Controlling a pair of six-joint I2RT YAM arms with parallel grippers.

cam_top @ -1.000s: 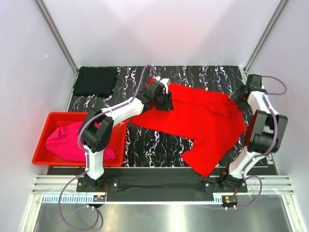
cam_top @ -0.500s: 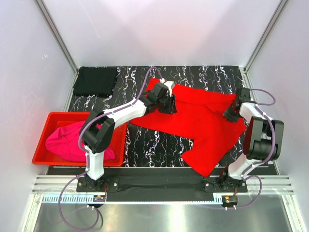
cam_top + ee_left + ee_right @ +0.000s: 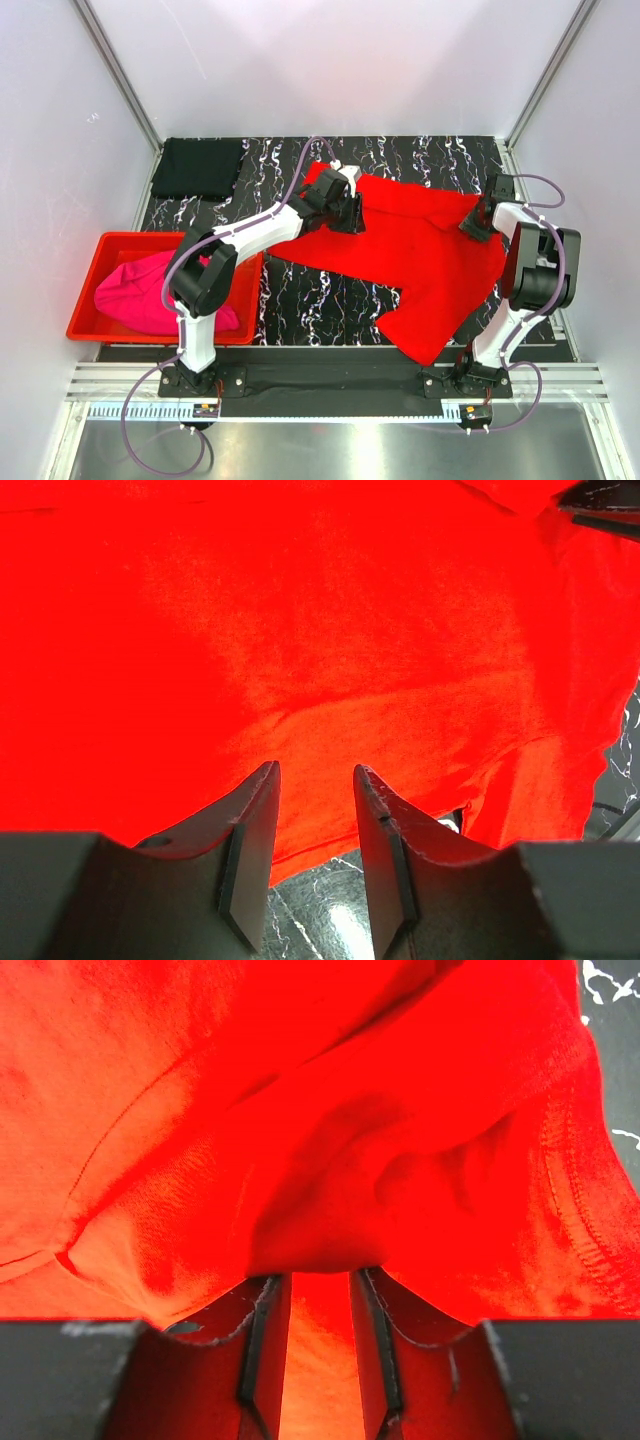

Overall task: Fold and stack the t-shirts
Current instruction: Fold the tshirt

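The bright red t-shirt (image 3: 420, 255) lies spread across the middle of the table, one part reaching the front edge. My left gripper (image 3: 346, 210) hovers over its back left edge. In the left wrist view the jaws (image 3: 315, 772) stand slightly apart with nothing between them, and the shirt's hem (image 3: 300, 680) and bare table show below. My right gripper (image 3: 474, 222) is at the shirt's right side. Its jaws (image 3: 320, 1278) are nearly together on a bunched fold of red cloth (image 3: 330, 1190). The black t-shirt (image 3: 198, 167) lies folded at the back left. The magenta t-shirt (image 3: 150, 292) lies crumpled in the bin.
The rigid red plastic bin (image 3: 92, 268) stands at the left front, beside the left arm's base. The marbled black tabletop (image 3: 330, 300) shows in front of the red shirt. White walls and metal frame posts close in the back and sides.
My right gripper has come down from the back right corner onto the red shirt's right edge. My left gripper shifted slightly right along the shirt's back edge.
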